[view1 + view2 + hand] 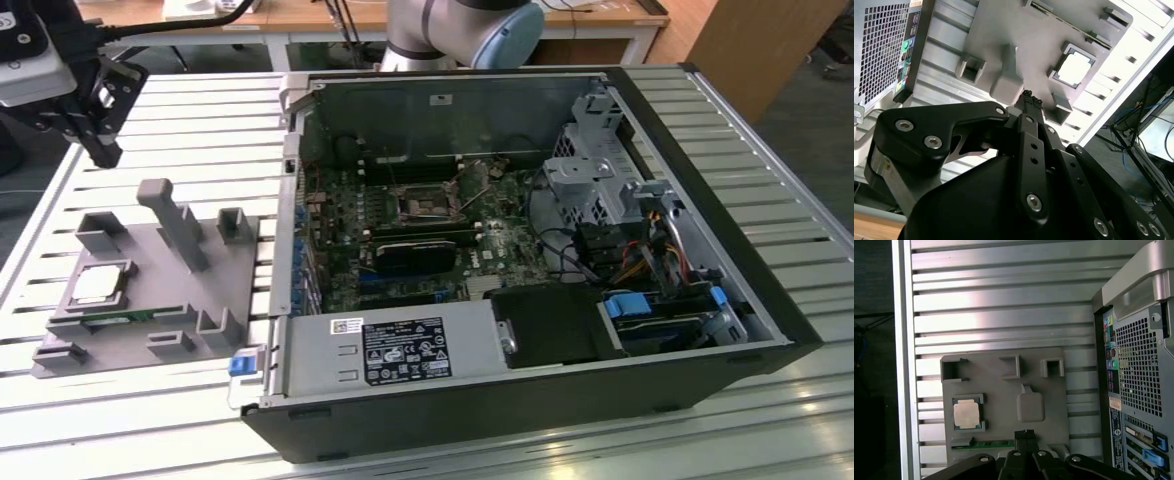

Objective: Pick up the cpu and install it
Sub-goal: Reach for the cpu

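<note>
**Cpu [100, 285] flat in its pocket**

Small, square, shiny silver top facing up with a darker rim around it. It lies level in a square pocket of the grey holder [158, 272], at the exterior view's lower left.

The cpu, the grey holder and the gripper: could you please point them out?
cpu [966, 415]: first wrist view, middle of its silver top.
grey holder [999, 405]: first wrist view, bare base plate.
gripper [1032, 101]: second wrist view, midway between the tips of its shut fingers.

Open PC case [534, 410] on slatted table [200, 120]; grey holder tray [154, 292] beside it w/ green RAM stick [986, 443].
</note>
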